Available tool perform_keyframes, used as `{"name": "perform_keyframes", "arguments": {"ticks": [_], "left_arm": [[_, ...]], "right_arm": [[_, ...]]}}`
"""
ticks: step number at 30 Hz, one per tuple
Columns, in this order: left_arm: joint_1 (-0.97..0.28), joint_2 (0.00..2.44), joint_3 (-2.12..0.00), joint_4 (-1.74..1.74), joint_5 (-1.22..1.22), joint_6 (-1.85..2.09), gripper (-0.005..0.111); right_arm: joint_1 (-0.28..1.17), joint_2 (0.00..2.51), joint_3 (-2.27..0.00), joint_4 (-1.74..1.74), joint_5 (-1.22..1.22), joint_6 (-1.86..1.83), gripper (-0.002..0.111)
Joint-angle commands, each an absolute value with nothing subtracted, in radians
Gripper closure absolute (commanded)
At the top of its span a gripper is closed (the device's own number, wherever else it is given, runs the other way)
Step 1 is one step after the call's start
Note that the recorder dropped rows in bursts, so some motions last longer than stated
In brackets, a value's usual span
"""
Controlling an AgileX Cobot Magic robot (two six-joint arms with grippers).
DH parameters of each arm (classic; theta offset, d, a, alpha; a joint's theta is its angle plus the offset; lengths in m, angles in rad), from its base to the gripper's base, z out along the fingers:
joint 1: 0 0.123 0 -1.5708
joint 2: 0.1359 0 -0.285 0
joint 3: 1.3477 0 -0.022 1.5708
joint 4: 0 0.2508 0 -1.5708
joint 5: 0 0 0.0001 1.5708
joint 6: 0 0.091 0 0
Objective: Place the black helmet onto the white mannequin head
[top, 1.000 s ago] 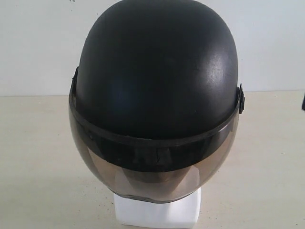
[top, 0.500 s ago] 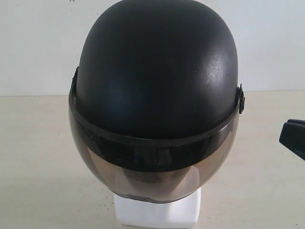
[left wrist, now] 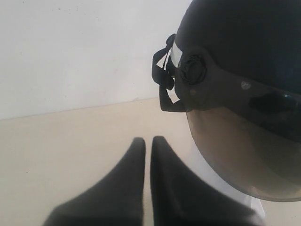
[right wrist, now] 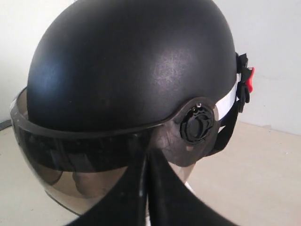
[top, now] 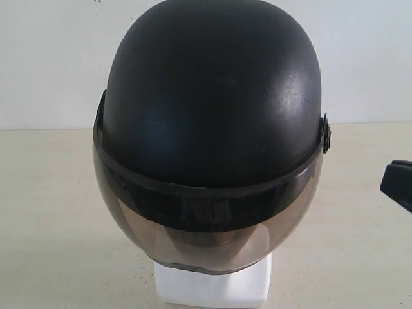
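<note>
white mannequin head [top: 212, 288]: base visible beneath black helmet [top: 212, 96] | black helmet: seated over head, unmoved | left gripper [left wrist: 147, 141]: beside helmet, jaws together, empty | right gripper [right wrist: 146, 157]: jaws together, empty, edged back from helmet | judgement: placement looks complete

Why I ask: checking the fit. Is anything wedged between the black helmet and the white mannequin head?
Nothing visible is. The black helmet already sits over the white mannequin head, covering all but its blocky bottom below the visor.
</note>
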State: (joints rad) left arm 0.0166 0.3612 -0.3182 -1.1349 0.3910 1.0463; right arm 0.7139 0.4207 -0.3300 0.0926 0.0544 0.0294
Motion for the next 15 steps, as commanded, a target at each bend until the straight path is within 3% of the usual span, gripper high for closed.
{"name": "perform_keyframes", "arguments": {"ticks": [1,6,15], "left_arm": [[0.019,0.355,-0.316,-1.144,0.399,1.05,0.102],[0.019,0.355,-0.316,-1.144,0.394,1.05,0.102],[0.019,0.355,-0.316,-1.144,0.394,1.05,0.102]], "right_arm": [[0.58,0.318,-0.331,0.095,0.04,0.028,0.109],[0.231,0.209,-0.322,0.089,0.182,0.0,0.109],[0.109,0.054,-0.155,0.073,0.268,-0.061,0.109]]}}
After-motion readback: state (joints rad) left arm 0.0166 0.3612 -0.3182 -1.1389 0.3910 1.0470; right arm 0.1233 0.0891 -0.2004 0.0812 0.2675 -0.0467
